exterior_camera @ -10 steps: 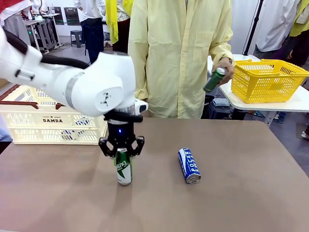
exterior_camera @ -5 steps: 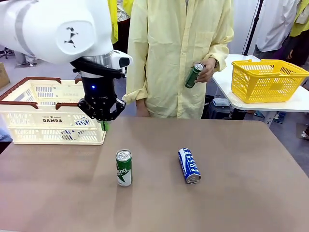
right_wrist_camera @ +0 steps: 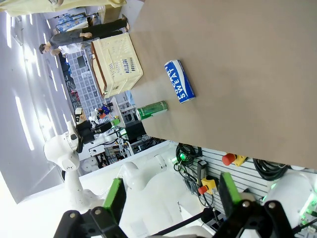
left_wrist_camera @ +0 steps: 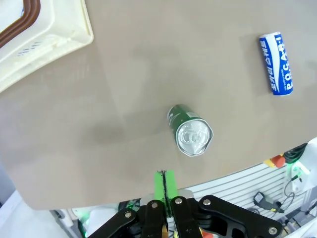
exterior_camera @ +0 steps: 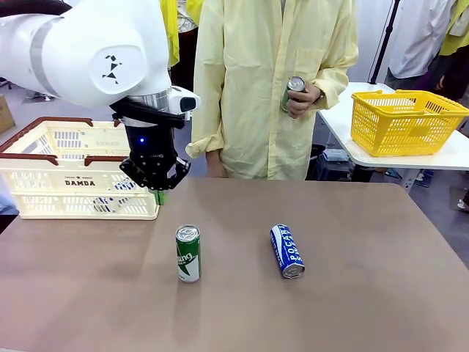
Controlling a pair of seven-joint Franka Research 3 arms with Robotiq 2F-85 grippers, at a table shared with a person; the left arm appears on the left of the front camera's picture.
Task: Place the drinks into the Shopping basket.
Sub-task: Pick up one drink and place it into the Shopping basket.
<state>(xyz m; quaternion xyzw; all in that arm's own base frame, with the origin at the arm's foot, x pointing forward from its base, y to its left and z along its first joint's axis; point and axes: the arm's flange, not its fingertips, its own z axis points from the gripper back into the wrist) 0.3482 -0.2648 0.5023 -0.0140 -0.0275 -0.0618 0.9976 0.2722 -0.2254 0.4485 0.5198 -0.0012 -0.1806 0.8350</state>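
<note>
A green drink can (exterior_camera: 187,253) stands upright on the brown table, and a blue Pocari can (exterior_camera: 287,251) lies on its side to its right. My left gripper (exterior_camera: 159,194) hangs above the table beside the Shopping basket (exterior_camera: 73,172), shut with nothing in it. From the left wrist, its shut green pads (left_wrist_camera: 164,186) point down near the green can (left_wrist_camera: 190,131), with the blue can (left_wrist_camera: 277,62) farther off. My right gripper (right_wrist_camera: 171,198) is open and empty, far from the blue can (right_wrist_camera: 179,82) and green can (right_wrist_camera: 151,110). The person holds another green can (exterior_camera: 293,92) at chest height.
A yellow mesh basket (exterior_camera: 407,121) sits on a white side table at the far right. The person stands at the table's far edge. The cream basket stands at the table's back left corner.
My left gripper, down around the green can a second ago, rose up-left toward the basket without it and shut empty. The person drew the held can in to the chest.
</note>
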